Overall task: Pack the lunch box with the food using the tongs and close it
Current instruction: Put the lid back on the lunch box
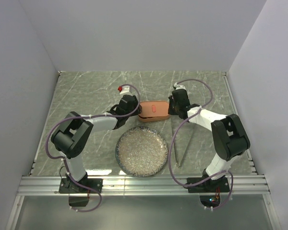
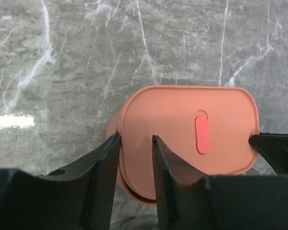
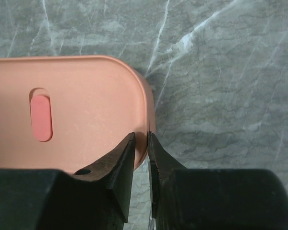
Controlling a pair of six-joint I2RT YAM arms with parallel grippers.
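Grey-green marbled table (image 1: 86,96), plain white walls (image 1: 144,33) boxing it in on three sides. Closest to the arm bases sits the round plate (image 1: 141,151), just its speckled grey face showing. Right beside it, on the right, the tongs (image 1: 174,141) lie flat on the table with the joined end toward the near edge. Their two arms are spread in a narrow V with nothing between them, and neither gripper is on them. Just past the plate, about mid-table, is the lunch box (image 1: 153,111), long side running left to right, with its lid (image 2: 182,129) on top, so whatever is inside is hidden. The lid looks a touch off at the left end, since a sliver of the tray (image 2: 112,128) pokes out from under it in the left wrist view. Only marking I can make out is a small red mark (image 2: 202,135), oblong, set in the lid. The left gripper (image 2: 136,137) is at the box's left end, fingers partly apart, one right at the lid's edge and the other over the lid top; can't tell if it's pressing. The right gripper (image 3: 140,135) is at the right end, fingers closed to a thin slit right at the lid's rim, and I can't tell if they pinch it.
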